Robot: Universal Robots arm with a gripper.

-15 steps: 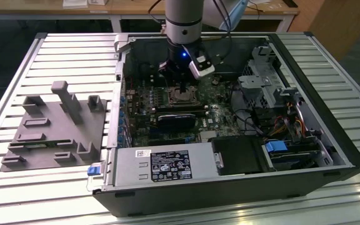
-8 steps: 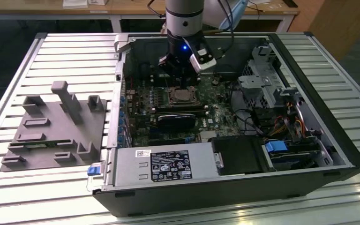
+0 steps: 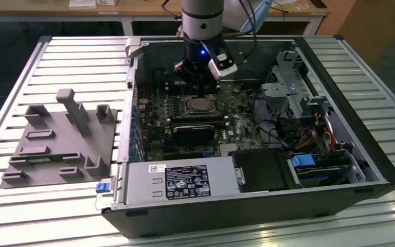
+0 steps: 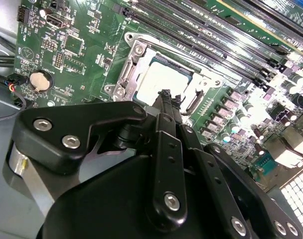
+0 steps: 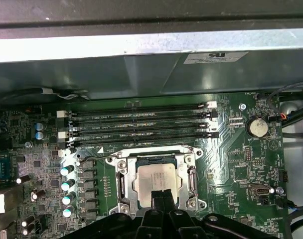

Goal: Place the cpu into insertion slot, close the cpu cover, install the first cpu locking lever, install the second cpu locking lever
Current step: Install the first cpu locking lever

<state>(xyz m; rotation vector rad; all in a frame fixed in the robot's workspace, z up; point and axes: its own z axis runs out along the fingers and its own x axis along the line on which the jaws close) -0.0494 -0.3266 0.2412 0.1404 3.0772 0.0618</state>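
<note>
One wide silver slatted metal worktop (image 3: 67, 51) holds everything. On it lies one big black computer case (image 3: 252, 218), open on its side.

In the exterior view, one grey plastic holder block with posts (image 3: 60, 149) sits at 9 o'clock from the case, just beside it. One grey robot arm (image 3: 201, 20) comes down into the case from 12 o'clock. One silver metal power box (image 3: 183, 180) fills the case's 6 o'clock side. It has one black and white label with print on it. One small blue plastic tab (image 3: 103, 186) sticks out at its 9 o'clock end.

Inside the case lies one green circuit board (image 3: 242, 128). In the first wrist view it carries four long black memory slots (image 5: 141, 124) side by side. There is also one round silver coin battery (image 5: 257, 127). One white sticker with print (image 5: 216, 57) is on the grey case wall.

The one small flat square silver-grey cpu (image 5: 156, 179) lies in the square silver-rimmed insertion slot (image 5: 120, 185). The thin silver cpu cover frame (image 5: 191, 179) lies flat around it.

The black jaws are clenched together with nothing between them. Their tips are just over one edge of the cpu and hide part of it. I cannot tell if they touch it.
</note>
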